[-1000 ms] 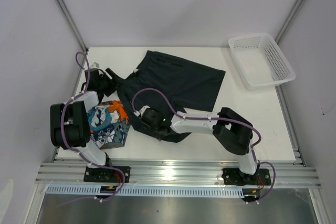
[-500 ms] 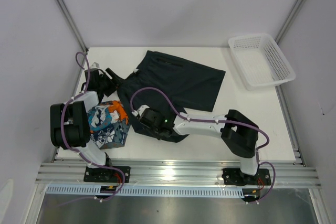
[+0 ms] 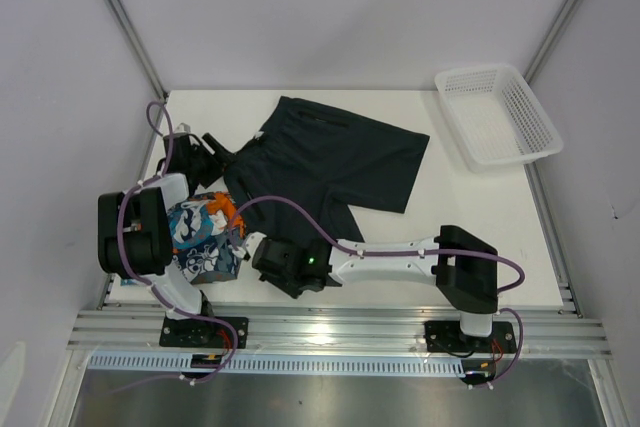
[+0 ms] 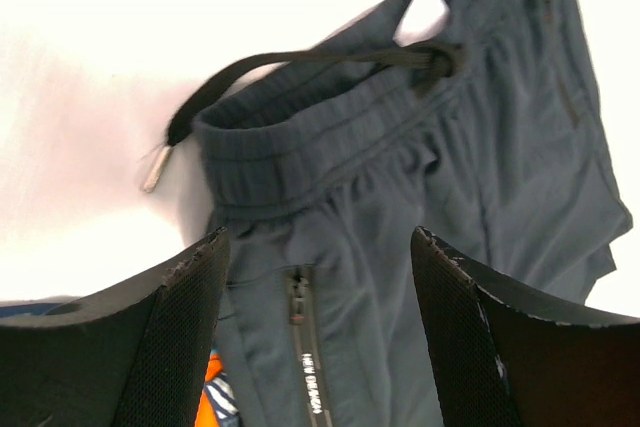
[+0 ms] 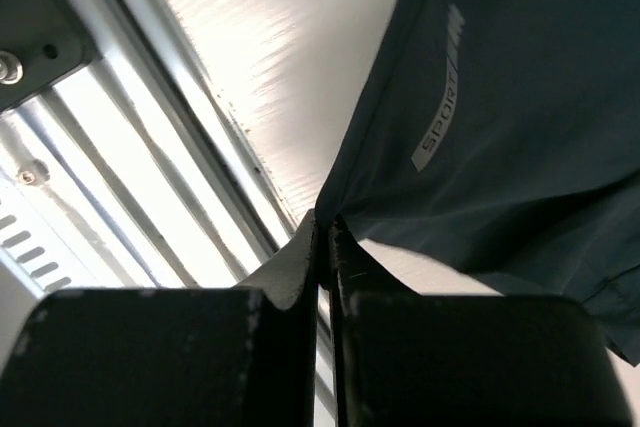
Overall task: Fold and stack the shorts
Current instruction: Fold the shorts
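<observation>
Since a second ago the right arm has drawn back toward the near edge and reached further left, taking the near hem of the navy shorts with it.

1. Right hand: fingers together, clamped on a corner of that hem. The cloth beside the grip carries the word "SPORT". The wrist view shows the aluminium rail of the bench's near edge close by.
2. Left hand: fingers apart, holding nothing, poised over the waistband at the left end of the navy shorts. The drawstring lies looped on the bench just beyond the waistband.
3. Navy shorts: spread across the middle of the bench, waistband left, far leg flat, near leg pulled toward the rail.
4. Printed shorts: a folded bundle at the near left, against the left arm and just beside the navy shorts.
5. Basket: far right corner, well apart from both pairs.
</observation>
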